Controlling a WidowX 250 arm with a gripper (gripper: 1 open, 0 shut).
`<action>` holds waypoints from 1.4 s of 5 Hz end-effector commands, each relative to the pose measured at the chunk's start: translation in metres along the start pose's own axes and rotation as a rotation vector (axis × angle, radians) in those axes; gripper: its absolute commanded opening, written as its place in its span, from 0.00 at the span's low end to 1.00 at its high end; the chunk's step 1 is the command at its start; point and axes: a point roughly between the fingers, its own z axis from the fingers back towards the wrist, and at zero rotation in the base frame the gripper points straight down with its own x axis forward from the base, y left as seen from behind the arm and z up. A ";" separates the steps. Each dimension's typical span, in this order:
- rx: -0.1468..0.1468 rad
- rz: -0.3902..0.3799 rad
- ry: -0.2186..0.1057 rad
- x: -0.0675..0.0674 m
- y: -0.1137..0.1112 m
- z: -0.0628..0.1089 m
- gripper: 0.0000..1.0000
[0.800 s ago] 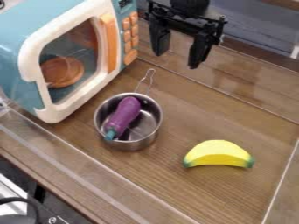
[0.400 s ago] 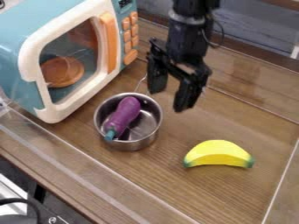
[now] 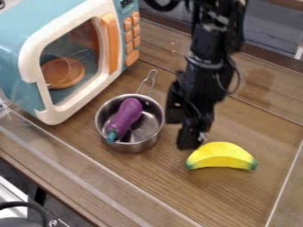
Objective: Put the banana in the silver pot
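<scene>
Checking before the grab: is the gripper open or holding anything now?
Gripper: open, holding nothing, just above and left of the banana.

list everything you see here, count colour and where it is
glossy yellow plastic toy banana: one, yellow, on the wooden table at lower right, by the end effector's fingertips
round shiny metal pot: one, silver, centre-left, wire loop handle at the back
purple toy eggplant: one, purple with green stem, lying inside the pot
toy microwave: one, teal and cream, upper left, door shut
orange dish: one, orange, seen through the microwave window
wooden table: one, brown
black end effector: one, open, pointing down just left of and above the banana
</scene>
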 end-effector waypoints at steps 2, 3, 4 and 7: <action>0.099 -0.266 -0.044 0.014 -0.013 0.003 1.00; 0.115 -0.283 -0.048 0.017 -0.015 0.001 1.00; 0.128 -0.298 -0.053 0.019 -0.016 -0.001 1.00; 0.145 -0.300 -0.067 0.025 -0.018 -0.007 1.00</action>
